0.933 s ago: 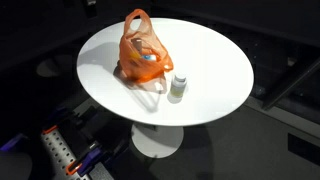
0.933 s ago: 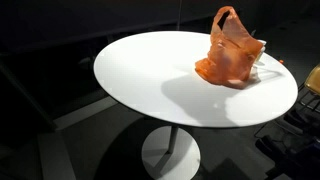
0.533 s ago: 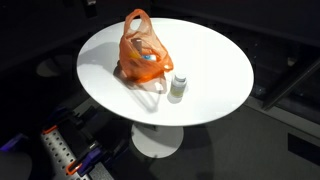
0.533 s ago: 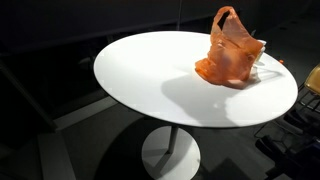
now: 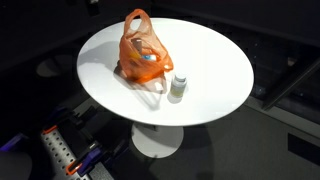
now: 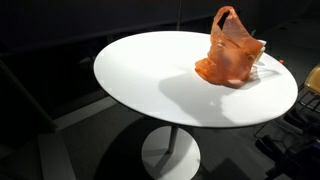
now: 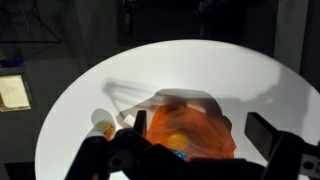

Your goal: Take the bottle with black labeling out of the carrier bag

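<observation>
An orange carrier bag stands on the round white table with its handles up; it also shows in an exterior view and in the wrist view. Something blue shows through the bag's side. I see no bottle with black labelling; the bag's contents are mostly hidden. A small bottle with a pale cap stands on the table just beside the bag, also visible in the wrist view. My gripper is open above the bag, with one finger on each side of it. Its fingertips just show at the top edge of one exterior view.
The table stands on a white pedestal in a dark room. Robot base parts with orange and blue pieces sit low beside the table. The table's bare white top stretches away from the bag.
</observation>
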Controlling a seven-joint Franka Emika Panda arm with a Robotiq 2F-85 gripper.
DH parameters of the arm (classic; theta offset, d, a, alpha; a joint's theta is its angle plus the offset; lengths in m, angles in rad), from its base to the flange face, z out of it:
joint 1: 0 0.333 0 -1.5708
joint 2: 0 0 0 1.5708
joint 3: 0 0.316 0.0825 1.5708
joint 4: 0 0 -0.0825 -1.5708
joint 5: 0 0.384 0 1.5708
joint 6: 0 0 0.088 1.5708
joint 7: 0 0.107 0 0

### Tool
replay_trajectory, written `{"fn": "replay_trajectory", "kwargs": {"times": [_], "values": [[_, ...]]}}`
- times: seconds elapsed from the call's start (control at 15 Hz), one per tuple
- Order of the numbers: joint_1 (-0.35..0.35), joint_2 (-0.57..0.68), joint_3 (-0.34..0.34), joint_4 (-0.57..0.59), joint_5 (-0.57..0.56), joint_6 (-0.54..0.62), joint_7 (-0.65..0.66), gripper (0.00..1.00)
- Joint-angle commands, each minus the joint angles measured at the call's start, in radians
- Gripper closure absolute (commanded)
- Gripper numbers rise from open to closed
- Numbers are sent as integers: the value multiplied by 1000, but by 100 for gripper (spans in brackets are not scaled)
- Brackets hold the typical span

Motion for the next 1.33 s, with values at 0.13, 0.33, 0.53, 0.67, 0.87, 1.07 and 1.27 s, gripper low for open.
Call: {"fn": "replay_trajectory", "kwargs": {"times": [0.13,0.33,0.53,0.67,0.87,1.07,1.27], "values": [[-16,141,-4,158,15,-20,46,0],[-32,219,-11,222,12,0,73,0],[-48,306,-29,270,17,34,80,0],[-55,362,-45,293,25,59,68,0],[-62,450,-67,321,48,108,43,0],[-66,530,-84,357,93,136,11,0],[-70,579,-89,386,124,149,-15,0]]}}
